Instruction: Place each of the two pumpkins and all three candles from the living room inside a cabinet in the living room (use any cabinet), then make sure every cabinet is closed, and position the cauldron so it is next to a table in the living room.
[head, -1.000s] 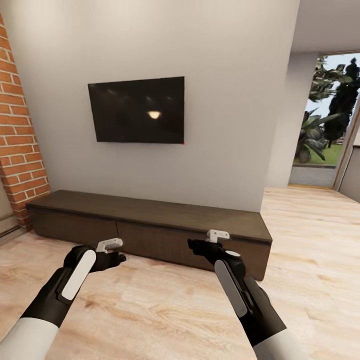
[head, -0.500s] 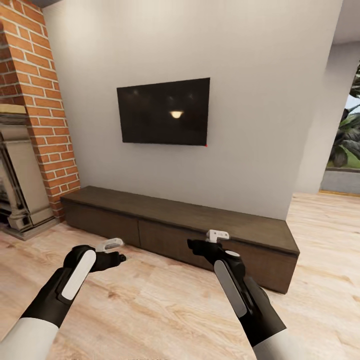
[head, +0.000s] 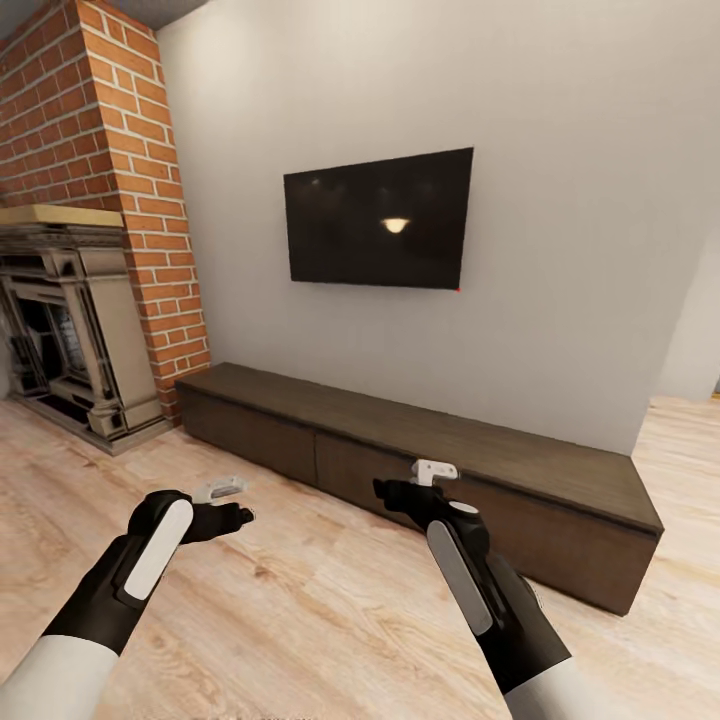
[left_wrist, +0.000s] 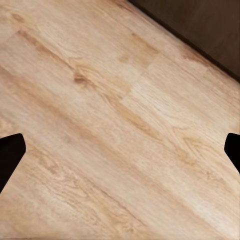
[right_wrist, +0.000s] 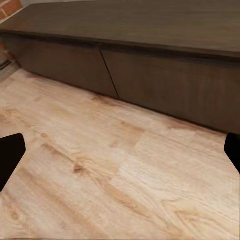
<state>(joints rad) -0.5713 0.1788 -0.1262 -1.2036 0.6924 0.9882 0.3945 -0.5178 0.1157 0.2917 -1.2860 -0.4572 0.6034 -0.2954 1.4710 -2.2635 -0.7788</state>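
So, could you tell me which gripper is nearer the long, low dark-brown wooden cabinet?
Right. The right gripper hangs just before the cabinet front; the left gripper is farther back over the floor.

Your left arm: white sleeve-like shell at the near end, then matte black forearm casing tapering to the wrist. A long white rounded panel runs along the top of the black section. Your left claw (head: 238, 502) is black at the base with a small pale grey-white bracket on top.

Your right arm: same build, with a white upper shell, black forearm, and a grey-white elongated inlay with a darker outline. A round grey cap sits at the wrist. Your right claw (head: 395, 488) carries a white angular bracket.

In both wrist views, black fingertips (left_wrist: 10, 155) (right_wrist: 11, 152) show at the frame edges, plain and unmarked.
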